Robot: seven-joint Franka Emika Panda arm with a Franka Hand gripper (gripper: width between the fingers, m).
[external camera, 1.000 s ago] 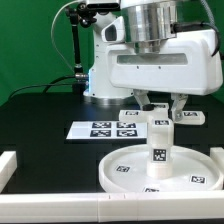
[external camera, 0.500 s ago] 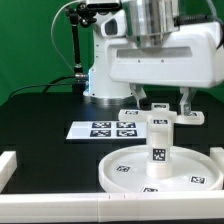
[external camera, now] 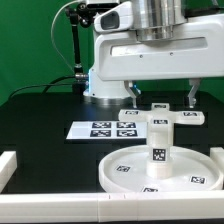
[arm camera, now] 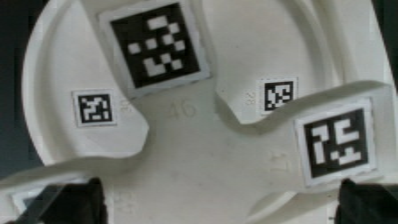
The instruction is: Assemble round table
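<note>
The large rimmed round disc (external camera: 125,172) lies at the front of the black table. The short thick cylinder leg (external camera: 160,150) stands upright at its centre. The cross-shaped foot (external camera: 163,118) sits on top of the leg. My gripper (external camera: 163,96) hangs just above the foot, open and empty, with one finger on each side and clear of it. In the wrist view the foot (arm camera: 196,150) fills the picture with its tagged arms. The disc (arm camera: 63,75) shows behind it, and my gripper (arm camera: 217,205) has dark fingertips (arm camera: 54,205) spread wide apart.
The marker board (external camera: 105,129) lies behind the disc toward the exterior view's left. White bars (external camera: 8,165) edge the workspace at the left and front. The robot base (external camera: 100,75) stands at the back.
My gripper has opened wider and risen off the cross-shaped foot. The foot, leg and disc have stayed in place.
</note>
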